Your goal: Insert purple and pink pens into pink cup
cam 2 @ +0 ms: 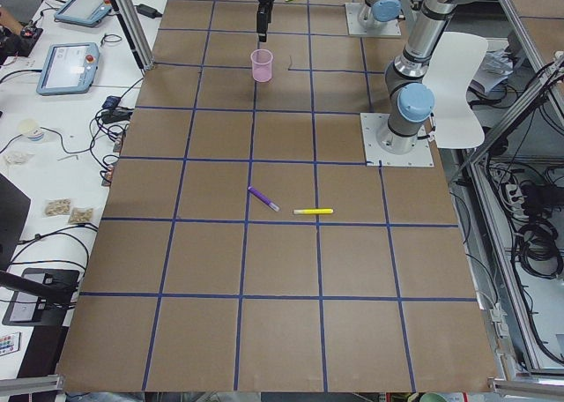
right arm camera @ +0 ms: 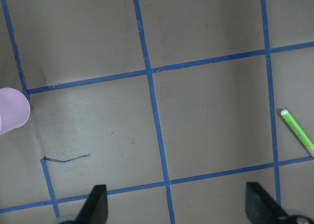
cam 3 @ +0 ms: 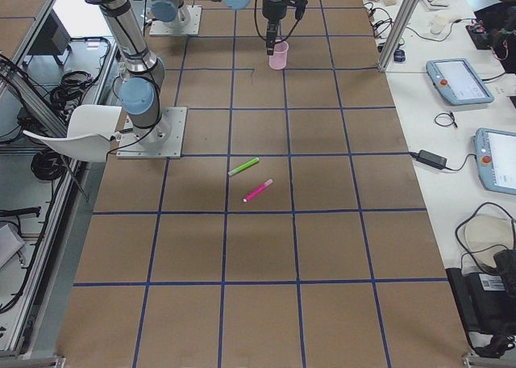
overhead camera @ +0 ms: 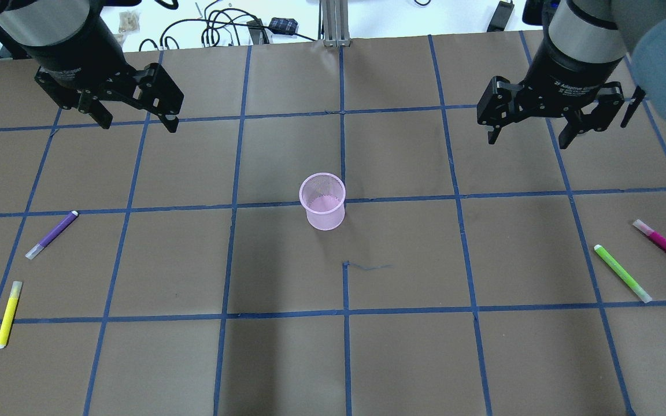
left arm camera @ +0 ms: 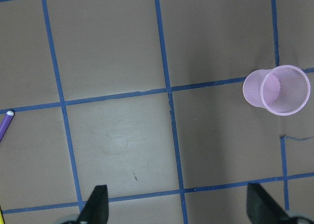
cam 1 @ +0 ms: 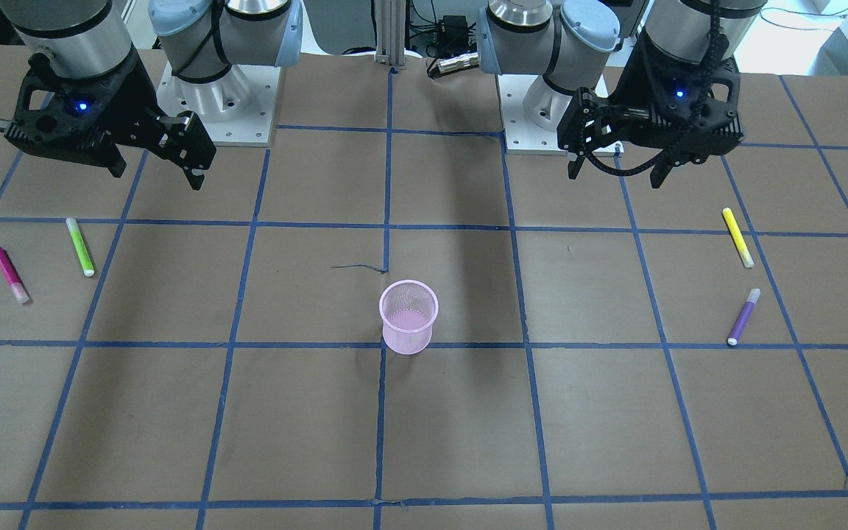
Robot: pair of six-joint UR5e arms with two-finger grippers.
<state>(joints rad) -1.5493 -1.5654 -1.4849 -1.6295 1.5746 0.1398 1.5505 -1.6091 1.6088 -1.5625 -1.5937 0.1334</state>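
Brown table (overhead camera: 402, 358). Up high and holding nothing: left gripper (overhead camera: 137, 126) and right gripper (overhead camera: 528, 141), both spread wide. Pink cup (overhead camera: 322, 202) standing in the middle. Purple pen (overhead camera: 51, 234) lying far left, pink pen (overhead camera: 665, 244) far right. Best to come straight down across each pen's middle, skipping the yellow pen (overhead camera: 8, 314) and green pen (overhead camera: 622, 273).

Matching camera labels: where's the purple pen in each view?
Front-facing: purple pen on the right, below the yellow pen.
Overhead: purple pen on the left, mid-height.
Exterior left: purple pen at centre, left of the yellow pen.
Exterior right: can't find it.
Left wrist: purple pen cut off at the left edge.
Right wrist: not in it.
Landmark: pink cup, visible in all six views.
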